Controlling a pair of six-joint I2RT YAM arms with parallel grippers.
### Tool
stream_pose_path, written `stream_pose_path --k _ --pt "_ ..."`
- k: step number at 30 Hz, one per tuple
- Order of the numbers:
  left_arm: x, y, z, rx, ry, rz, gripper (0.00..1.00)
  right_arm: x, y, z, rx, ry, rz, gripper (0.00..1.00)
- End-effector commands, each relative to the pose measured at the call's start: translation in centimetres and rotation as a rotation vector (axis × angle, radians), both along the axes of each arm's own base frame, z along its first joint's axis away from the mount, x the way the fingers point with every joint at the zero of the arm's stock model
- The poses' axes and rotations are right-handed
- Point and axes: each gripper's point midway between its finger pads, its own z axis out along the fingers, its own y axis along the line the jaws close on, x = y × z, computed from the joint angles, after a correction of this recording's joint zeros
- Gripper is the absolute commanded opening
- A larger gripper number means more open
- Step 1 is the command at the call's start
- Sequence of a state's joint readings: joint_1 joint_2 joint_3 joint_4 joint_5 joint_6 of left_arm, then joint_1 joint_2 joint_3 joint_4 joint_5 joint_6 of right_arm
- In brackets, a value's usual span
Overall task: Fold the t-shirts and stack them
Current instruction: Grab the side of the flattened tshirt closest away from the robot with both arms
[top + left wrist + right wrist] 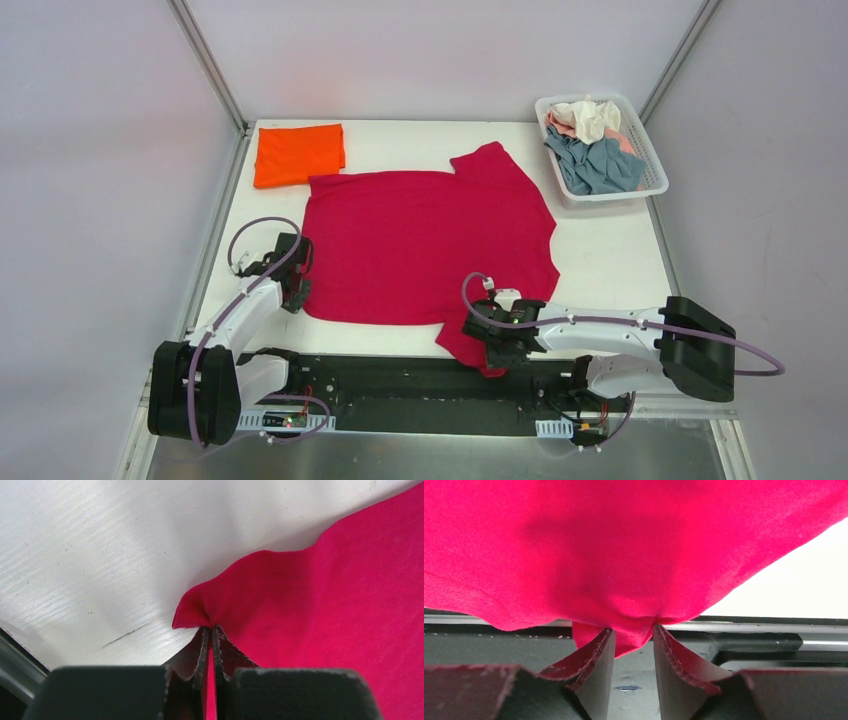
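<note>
Step in hand: the crimson red t-shirt (425, 245) is being gripped at two near edges, judged as preparation for a fold.
Right gripper (634, 640): fingers part-open, cloth bunched between them at the near sleeve; a firm hold cannot be told.
Left gripper (210, 635): fingers pressed together on the shirt's near left corner.
Next move: both held edges probably need lifting and carrying away together.
Red shirt: spread flat mid-surface, smooth.
Orange t-shirt (298, 153): folded, beyond its far left corner.
White basket (652, 160): beyond its right side, holding crumpled shirts.
</note>
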State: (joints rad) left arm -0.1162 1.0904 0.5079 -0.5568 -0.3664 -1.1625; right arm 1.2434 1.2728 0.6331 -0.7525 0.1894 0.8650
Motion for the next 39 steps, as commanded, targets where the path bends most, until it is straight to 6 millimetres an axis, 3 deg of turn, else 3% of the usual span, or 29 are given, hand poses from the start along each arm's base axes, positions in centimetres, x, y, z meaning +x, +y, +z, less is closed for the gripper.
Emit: stream_pose_path --k 1,6,9,11,17,22,25,32,39 --pt "-1.4 -0.4 -0.8 -0.025 0.047 -0.014 0.00 0.6 0.7 -0.5 0.049 -0.037 -0.051 0.35" --pt "-1.3 -0.2 -0.6 -0.017 0.042 -0.017 0.00 1.7 1.0 -0.8 0.068 -0.094 -0.077 0.31" --pt "-1.3 -0.3 -0.4 -0.017 0.038 -0.025 0.00 2.3 1.1 -0.4 0.078 -0.119 -0.086 0.18" --pt "-1.2 -0.3 -0.4 -0.020 0.034 -0.030 0.00 2.1 1.2 0.1 0.091 -0.110 -0.082 0.01" --pt "-1.3 -0.4 0.4 -0.031 -0.009 -0.031 0.00 1.0 0.8 2.1 0.120 -0.056 -0.061 0.00" --pt "-2.7 0.0 1.5 -0.028 -0.032 0.005 0.00 -2.1 0.9 3.1 0.200 0.102 0.008 0.00" --pt "-3.9 0.6 2.0 -0.008 -0.043 0.044 0.00 -3.3 -0.9 4.1 0.153 0.148 0.019 0.00" --pt "-5.2 -0.1 1.5 -0.064 -0.054 0.045 0.00 -5.7 -1.4 5.7 0.201 0.258 0.032 0.00" --pt "-5.6 -0.9 1.5 -0.109 -0.077 0.035 0.00 -3.6 -1.5 5.9 0.195 0.168 -0.017 0.00"
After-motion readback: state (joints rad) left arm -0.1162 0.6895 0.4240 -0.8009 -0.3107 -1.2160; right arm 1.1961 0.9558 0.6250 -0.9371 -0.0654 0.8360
